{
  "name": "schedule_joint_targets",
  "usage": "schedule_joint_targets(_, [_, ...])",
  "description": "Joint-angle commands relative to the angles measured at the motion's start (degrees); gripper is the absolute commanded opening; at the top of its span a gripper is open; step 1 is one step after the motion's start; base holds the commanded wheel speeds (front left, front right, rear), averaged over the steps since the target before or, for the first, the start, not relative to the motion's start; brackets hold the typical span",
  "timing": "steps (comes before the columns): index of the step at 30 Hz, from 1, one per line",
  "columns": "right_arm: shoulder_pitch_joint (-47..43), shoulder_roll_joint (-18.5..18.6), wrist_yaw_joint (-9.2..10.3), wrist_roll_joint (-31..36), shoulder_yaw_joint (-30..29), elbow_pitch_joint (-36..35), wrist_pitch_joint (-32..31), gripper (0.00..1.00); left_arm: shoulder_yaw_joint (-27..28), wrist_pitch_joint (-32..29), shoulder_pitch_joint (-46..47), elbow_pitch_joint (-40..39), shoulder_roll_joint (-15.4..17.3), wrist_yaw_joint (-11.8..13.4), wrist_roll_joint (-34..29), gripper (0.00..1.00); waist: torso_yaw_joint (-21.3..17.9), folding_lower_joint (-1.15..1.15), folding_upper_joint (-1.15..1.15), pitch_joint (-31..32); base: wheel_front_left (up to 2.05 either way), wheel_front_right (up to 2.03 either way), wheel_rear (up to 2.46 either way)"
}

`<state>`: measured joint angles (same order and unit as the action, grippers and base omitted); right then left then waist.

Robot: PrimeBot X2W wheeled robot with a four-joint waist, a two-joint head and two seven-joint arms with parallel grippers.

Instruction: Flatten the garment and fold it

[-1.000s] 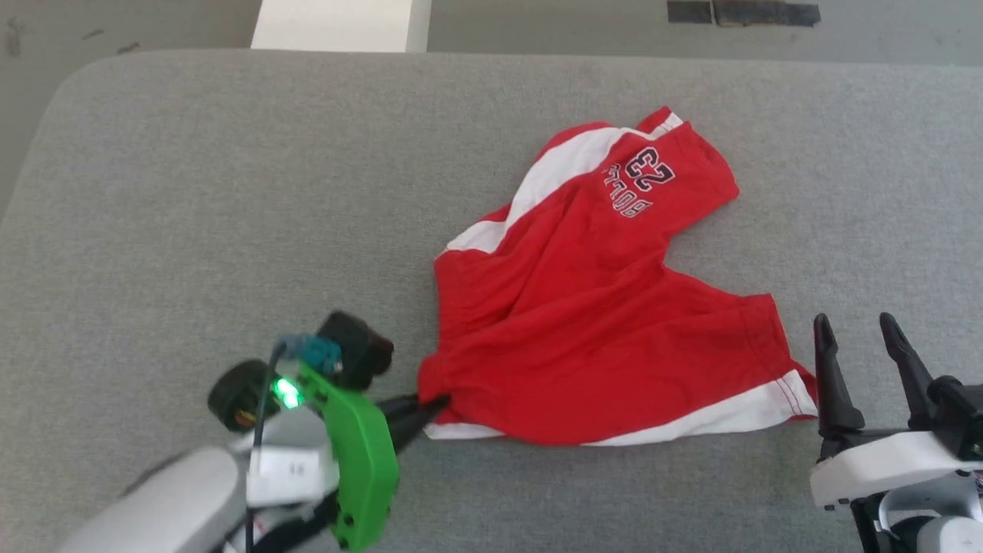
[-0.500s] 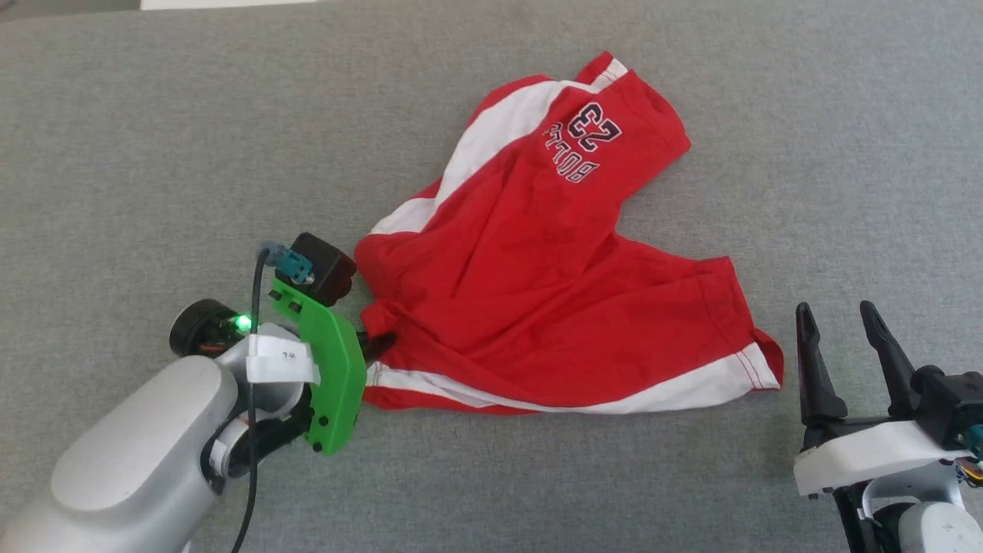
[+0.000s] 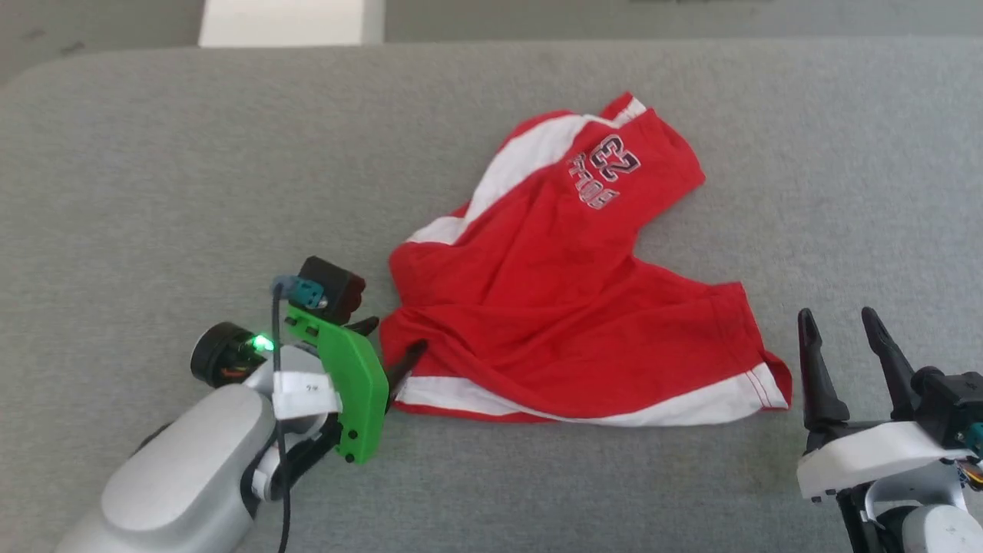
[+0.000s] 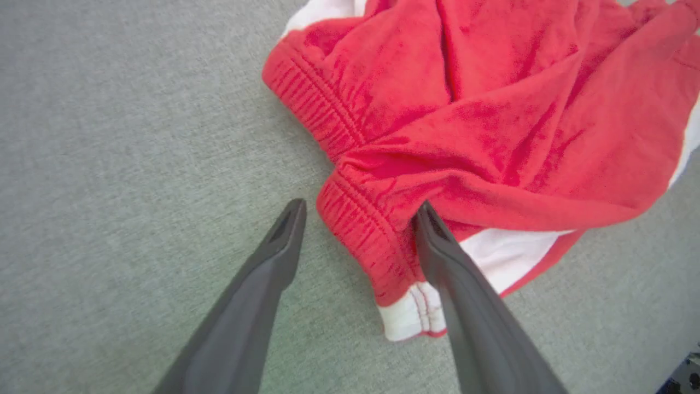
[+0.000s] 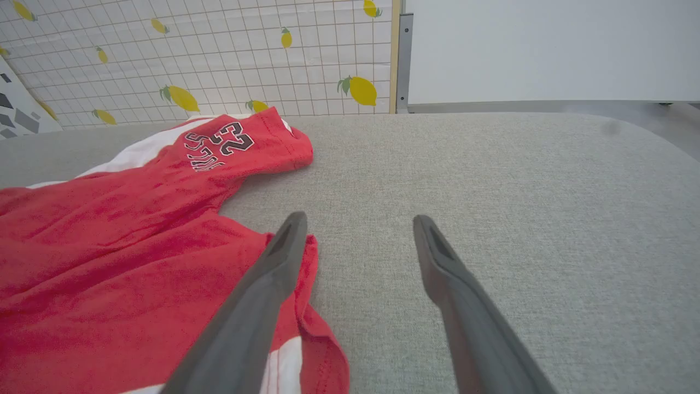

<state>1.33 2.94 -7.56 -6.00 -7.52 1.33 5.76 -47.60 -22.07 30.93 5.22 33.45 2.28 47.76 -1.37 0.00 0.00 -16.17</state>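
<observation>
Left forearm [image 3: 184, 461]: my arm was a smooth, rounded silver-grey shell.
Wrist band [image 3: 306, 392]: a white label wrapped round it, its dark mark too small to read.
Bracket [image 3: 349, 384]: a bright green plastic plate with dark screw heads near one end.
Camera block [image 3: 332, 286]: a black box with a teal plug [image 3: 306, 292]; a thin black cable [image 3: 278, 430] ran from it.
Light [image 3: 263, 342]: glowed green beside a round black cap [image 3: 219, 357].
Left pincer [image 3: 392, 339]: had two long, dark grey fingers [image 4: 257, 306] tapering to points.
Right pincer [image 3: 836, 315]: had matching dark fingers on my white moulded mount [image 3: 868, 453], with a black block [image 3: 948, 395] behind.
</observation>
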Motion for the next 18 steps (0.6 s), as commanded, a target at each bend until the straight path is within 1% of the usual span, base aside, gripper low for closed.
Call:
schedule_joint_targets(1, [-0.5,-0.1,0.08,0.5,-0.2,0.0,-0.3,1.0,0.5,1.2,-0.9,-0.3,-0.3,0.9,-0.9,1.0,2.6,0.0,0.0,3.5,0.0,0.0,0.0])
schedule_joint_targets(5, [-1.6,-0.1,0.08,0.5,-0.4,-0.6,-1.1,1.0,2.3,5.8,-2.6,-1.8,-0.2,4.0,-2.3,1.0,4.2,0.0,0.0,5.9,0.0,0.0,0.0])
schedule_joint_targets(7, [-2.1,-0.1,0.08,0.5,-0.4,-1.1,-1.5,1.0,3.8,9.2,-3.6,-2.4,-0.2,6.1,-3.2,1.0,4.8,0.0,0.0,6.6,0.0,0.0,0.0])
schedule_joint_targets(12, [-3.1,-0.1,0.08,0.1,-0.3,-2.3,-2.1,1.0,7.3,20.8,-6.9,-3.0,-0.6,12.0,-7.4,1.0,5.7,0.0,0.0,7.5,0.0,0.0,0.0])
schedule_joint_targets(14, [-3.4,-0.1,0.08,-0.1,-0.1,-2.8,-2.3,1.0,8.2,25.1,-8.8,-3.1,-1.2,13.8,-8.4,1.0,5.8,0.0,0.0,7.7,0.0,0.0,0.0])
schedule_joint_targets(18, [-3.9,-0.1,0.08,-0.3,0.4,-3.7,-2.6,1.0,8.3,32.3,-12.7,-3.0,-1.8,16.6,-11.3,1.0,5.6,0.0,0.0,7.7,0.0,0.0,0.0])
